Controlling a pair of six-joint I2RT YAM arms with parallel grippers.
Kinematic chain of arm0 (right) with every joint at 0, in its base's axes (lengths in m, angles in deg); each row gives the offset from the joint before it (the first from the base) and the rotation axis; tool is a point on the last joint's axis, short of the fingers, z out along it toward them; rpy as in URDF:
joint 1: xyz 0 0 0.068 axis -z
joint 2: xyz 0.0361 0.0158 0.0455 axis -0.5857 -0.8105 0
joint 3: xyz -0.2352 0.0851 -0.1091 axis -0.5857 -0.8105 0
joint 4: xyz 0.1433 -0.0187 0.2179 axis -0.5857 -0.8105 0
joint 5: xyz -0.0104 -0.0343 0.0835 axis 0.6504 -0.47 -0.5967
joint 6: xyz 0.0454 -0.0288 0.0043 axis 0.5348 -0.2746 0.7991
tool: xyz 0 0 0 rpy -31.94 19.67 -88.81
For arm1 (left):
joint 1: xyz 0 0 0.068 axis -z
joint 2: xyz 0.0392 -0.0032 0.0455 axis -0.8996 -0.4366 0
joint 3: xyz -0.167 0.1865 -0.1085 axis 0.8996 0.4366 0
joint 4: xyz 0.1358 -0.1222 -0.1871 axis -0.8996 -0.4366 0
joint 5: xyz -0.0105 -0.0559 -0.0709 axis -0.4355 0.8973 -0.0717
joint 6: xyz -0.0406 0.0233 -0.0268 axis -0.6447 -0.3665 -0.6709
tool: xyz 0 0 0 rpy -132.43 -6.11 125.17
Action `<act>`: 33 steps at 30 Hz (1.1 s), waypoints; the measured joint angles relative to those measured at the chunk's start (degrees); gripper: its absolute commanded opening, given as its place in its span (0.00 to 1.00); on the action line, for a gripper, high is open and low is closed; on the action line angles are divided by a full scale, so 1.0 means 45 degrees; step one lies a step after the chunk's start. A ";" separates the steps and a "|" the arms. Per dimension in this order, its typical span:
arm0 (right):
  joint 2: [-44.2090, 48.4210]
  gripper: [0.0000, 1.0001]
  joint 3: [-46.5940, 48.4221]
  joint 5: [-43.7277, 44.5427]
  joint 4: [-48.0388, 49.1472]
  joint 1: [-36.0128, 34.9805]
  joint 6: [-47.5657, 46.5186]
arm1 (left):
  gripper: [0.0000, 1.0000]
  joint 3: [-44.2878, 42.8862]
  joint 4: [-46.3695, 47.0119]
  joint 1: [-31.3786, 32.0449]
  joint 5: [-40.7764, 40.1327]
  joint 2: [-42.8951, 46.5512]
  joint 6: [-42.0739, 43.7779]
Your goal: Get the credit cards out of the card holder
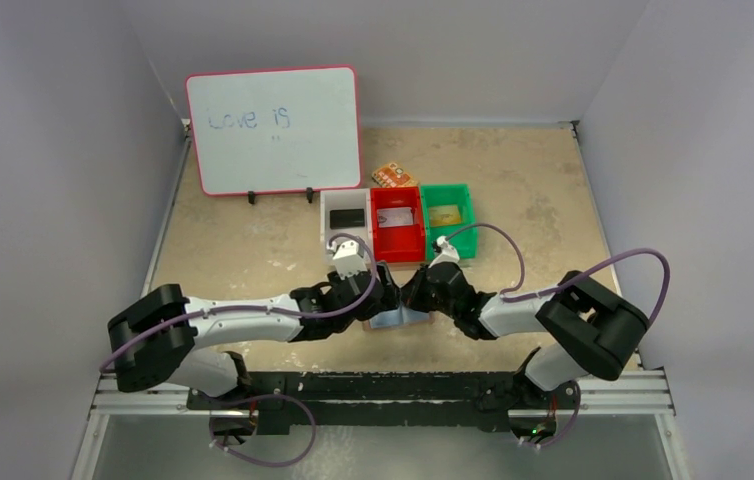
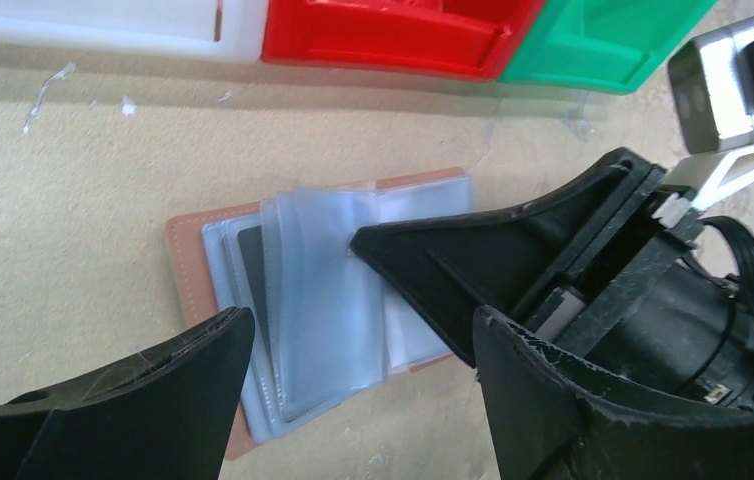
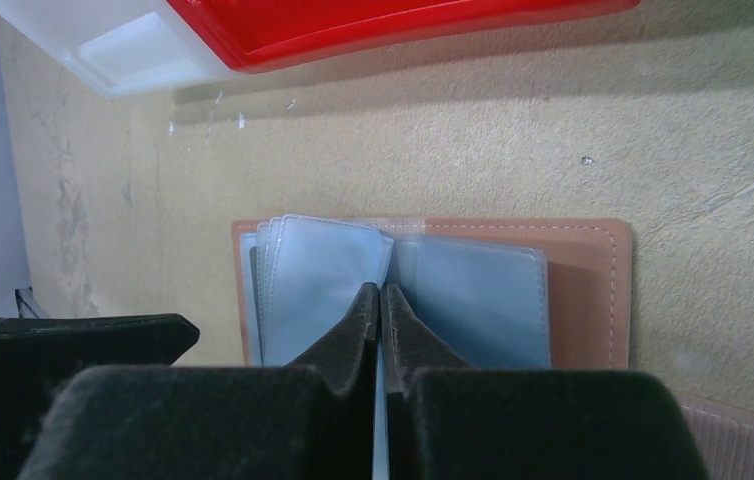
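The card holder [image 1: 400,321] lies open on the table between both grippers, with a tan cover [image 3: 583,290] and pale blue clear sleeves [image 3: 318,270] fanned out. A dark card [image 2: 251,262] shows inside one sleeve. My right gripper [image 3: 381,292] is shut, its tips pinched on a sleeve near the fold. It shows as a black wedge in the left wrist view [image 2: 373,242]. My left gripper [image 2: 361,330] is open and empty, raised over the holder's far part, with a finger on each side.
White [image 1: 329,222], red [image 1: 398,243] and green [image 1: 467,205] bins stand in a row just behind the holder, each with a card-like item inside. An orange patterned packet [image 1: 393,176] lies behind them. A whiteboard [image 1: 273,130] stands at the back left.
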 measured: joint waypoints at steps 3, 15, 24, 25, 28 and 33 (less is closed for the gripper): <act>-0.0010 0.00 -0.0024 0.0000 0.0053 0.0000 0.0034 | 0.80 -0.0189 0.0321 -0.0160 0.0000 -0.0170 0.0253; -0.0010 0.00 -0.0044 0.0005 0.0068 0.0010 0.0131 | 0.79 -0.0073 0.1962 -0.1282 0.0374 -0.0699 0.0413; -0.0034 0.00 -0.0049 0.0005 0.0092 0.0010 0.0170 | 0.78 0.0126 0.2312 -0.1282 0.0743 -0.1141 0.0272; -0.0039 0.00 -0.0049 0.0000 0.0102 0.0015 0.0180 | 0.78 0.0131 0.2278 -0.1282 0.0743 -0.1205 0.0248; -0.0039 0.00 -0.0058 0.0000 0.0112 0.0024 0.0189 | 0.78 0.0194 0.2263 -0.1282 0.0748 -0.1350 0.0136; -0.0039 0.00 -0.0058 0.0000 0.0107 0.0024 0.0194 | 0.77 0.0277 0.2259 -0.1282 0.0860 -0.1535 0.0112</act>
